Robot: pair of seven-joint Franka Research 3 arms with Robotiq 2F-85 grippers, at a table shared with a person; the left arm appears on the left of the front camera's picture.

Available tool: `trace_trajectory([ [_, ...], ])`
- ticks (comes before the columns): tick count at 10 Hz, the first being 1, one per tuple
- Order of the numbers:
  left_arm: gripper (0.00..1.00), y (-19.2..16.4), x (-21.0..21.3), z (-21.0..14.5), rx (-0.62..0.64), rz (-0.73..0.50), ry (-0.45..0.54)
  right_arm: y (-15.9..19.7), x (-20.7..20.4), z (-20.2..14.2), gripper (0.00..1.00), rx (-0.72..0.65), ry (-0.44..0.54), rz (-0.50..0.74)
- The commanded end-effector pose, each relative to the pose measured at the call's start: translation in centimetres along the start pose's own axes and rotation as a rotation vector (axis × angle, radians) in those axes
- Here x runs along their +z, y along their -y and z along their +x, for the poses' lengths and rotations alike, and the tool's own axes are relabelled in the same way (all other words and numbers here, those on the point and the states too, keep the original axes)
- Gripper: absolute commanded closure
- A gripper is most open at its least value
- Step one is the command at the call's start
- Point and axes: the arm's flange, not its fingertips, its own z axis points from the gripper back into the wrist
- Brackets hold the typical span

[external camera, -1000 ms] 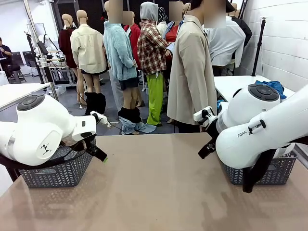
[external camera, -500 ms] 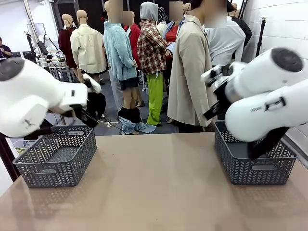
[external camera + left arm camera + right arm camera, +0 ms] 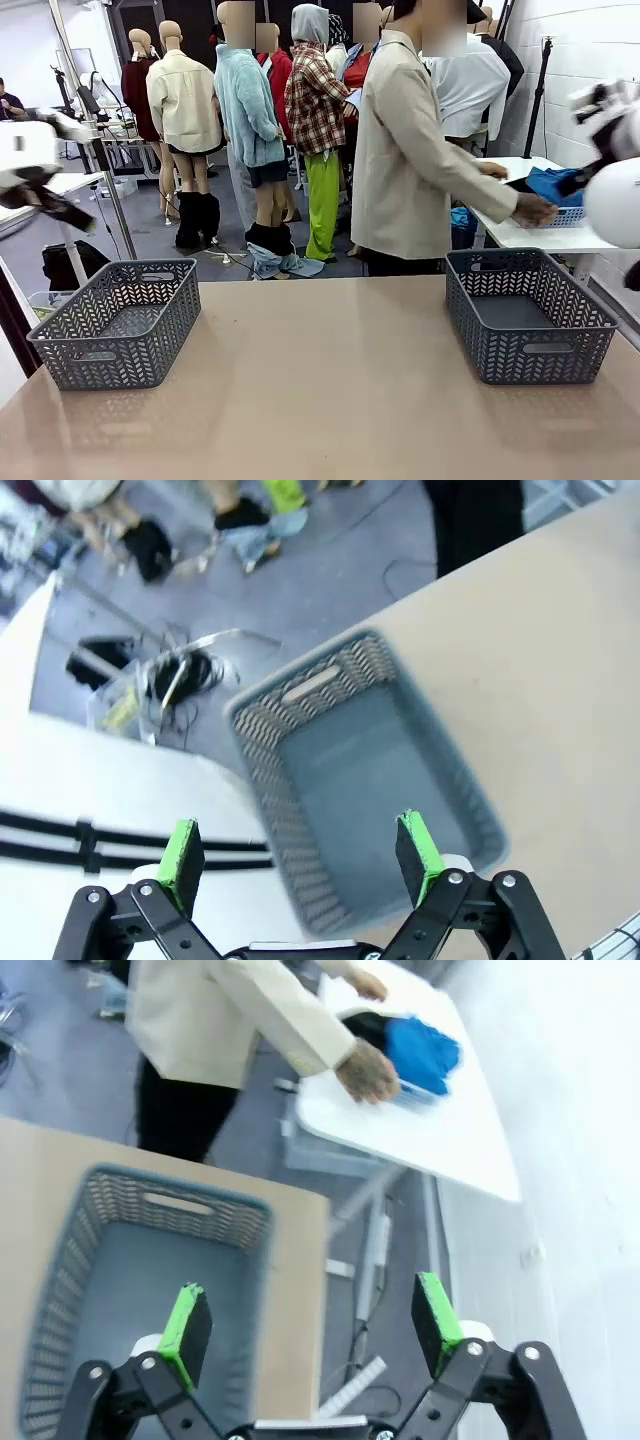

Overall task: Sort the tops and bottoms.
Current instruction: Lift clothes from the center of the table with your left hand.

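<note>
- Bench (image 3: pixel 330 400): tan top.
- Left basket (image 3: pixel 130 340): grey, at bench's far-left corner.
- Right basket (image 3: pixel 530 350): grey, at far-right corner.
- Left gripper (image 3: pixel 300 850): jaws wide apart, high over left basket (image 3: pixel 270 770).
- Right gripper (image 3: pixel 312 1325): jaws wide apart, over right basket's (image 3: pixel 170 1200) outer edge.
- Blue garment (image 3: pixel 555 185): off bench, on white side table (image 3: pixel 540 240) past bench's right edge.
- Person (image 3: pixel 400 150): beige coat, at bench's far edge; hand (image 3: pixel 535 210) on side table, just beside blue garment (image 3: pixel 425 1055).

Left claw (image 3: pixel 300 848) wide open, empty, right claw (image 3: pixel 310 1322) equally wide, empty, left arm (image 3: pixel 28 165) and right arm (image 3: pixel 612 190) high at the sides, blurred, wrists seemingly tilted downward
</note>
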Motion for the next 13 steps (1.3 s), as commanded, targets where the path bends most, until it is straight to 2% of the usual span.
trace_trajectory([
  [1, 0.00, -2.0, 1.9, -6.6, 0.125, 0.044, -0.065, 0.9, -0.2, -3.1, 0.00, -0.104, -0.067, -0.119],
  [2, 0.00, -3.5, 2.4, -9.5, 0.210, 0.063, -0.093, 2.4, -0.4, -4.7, 0.00, -0.155, -0.080, -0.126],
  [4, 0.00, -3.8, 3.0, -12.3, 0.293, 0.034, -0.059, 2.8, -0.6, -6.3, 0.00, -0.195, -0.098, -0.123],
  [5, 0.00, -2.5, 3.6, -12.2, 0.274, 0.024, -0.065, 2.6, 0.2, -6.2, 0.00, -0.201, -0.084, -0.138],
  [6, 0.00, -8.7, 3.4, -7.5, 0.267, 0.050, -0.091, 5.8, -1.1, -4.9, 0.00, -0.173, -0.105, -0.124],
  [13, 0.00, -8.7, 3.4, -7.5, 0.267, 0.050, -0.091, 5.8, -1.1, -4.9, 0.00, -0.173, -0.105, -0.124],
])
